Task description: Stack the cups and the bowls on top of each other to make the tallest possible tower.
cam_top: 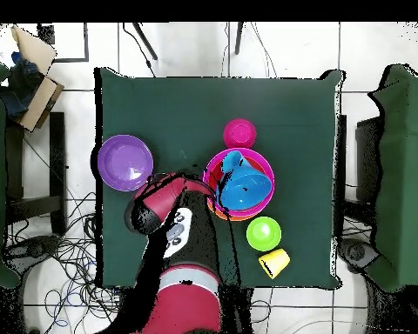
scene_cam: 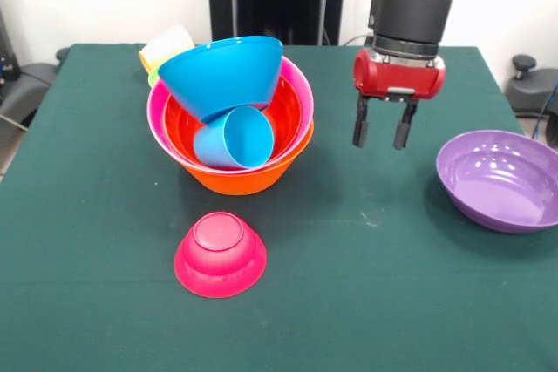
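Orange bowl (scene_cam: 240, 179) is the tower (scene_cam: 231, 115) base, left of centre: pink and red bowls nested, blue cup (scene_cam: 234, 138) on its side inside, blue bowl (scene_cam: 222, 74) tipped over it, so the stack sits crooked. Gripper (scene_cam: 381, 132) hovers between tower and purple bowl (scene_cam: 501, 182), fingers apart, empty. Magenta bowl (scene_cam: 220, 254) inverted in front; green bowl (cam_top: 263, 233) and yellow cup (cam_top: 274, 261) behind.

We can read no text, label, brand, number or sign anywhere in either view. The bowls, the cups and the green counter (scene_cam: 105, 215) all show plain, unmarked surfaces. The red arm housing above the pincer (scene_cam: 382, 132) carries no lettering that we can make out.
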Motion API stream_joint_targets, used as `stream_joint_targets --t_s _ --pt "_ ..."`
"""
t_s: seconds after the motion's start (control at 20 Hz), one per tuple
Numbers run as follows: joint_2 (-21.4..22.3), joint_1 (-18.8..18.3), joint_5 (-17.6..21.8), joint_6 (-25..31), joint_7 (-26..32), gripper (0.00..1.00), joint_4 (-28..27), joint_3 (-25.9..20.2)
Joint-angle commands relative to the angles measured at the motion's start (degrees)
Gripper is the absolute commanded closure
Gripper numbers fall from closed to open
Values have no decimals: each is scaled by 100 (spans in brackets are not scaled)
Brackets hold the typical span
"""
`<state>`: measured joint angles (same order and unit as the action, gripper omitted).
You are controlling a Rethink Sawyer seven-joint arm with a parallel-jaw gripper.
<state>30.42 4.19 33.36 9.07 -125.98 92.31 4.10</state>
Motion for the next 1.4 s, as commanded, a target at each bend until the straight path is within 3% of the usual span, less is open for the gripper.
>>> stream_joint_targets --t_s 0.05,0.65,1.1,1.4 --pt "-62 538 -560 547 -1155 0 -98 405" --pt "126 1142 -1559 1127 -935 0 -138 816" --pt "-713 1473 -1974 804 -1030 0 -811 1273" --pt "-791 1628 -2248 799 -966 0 -832 1413"
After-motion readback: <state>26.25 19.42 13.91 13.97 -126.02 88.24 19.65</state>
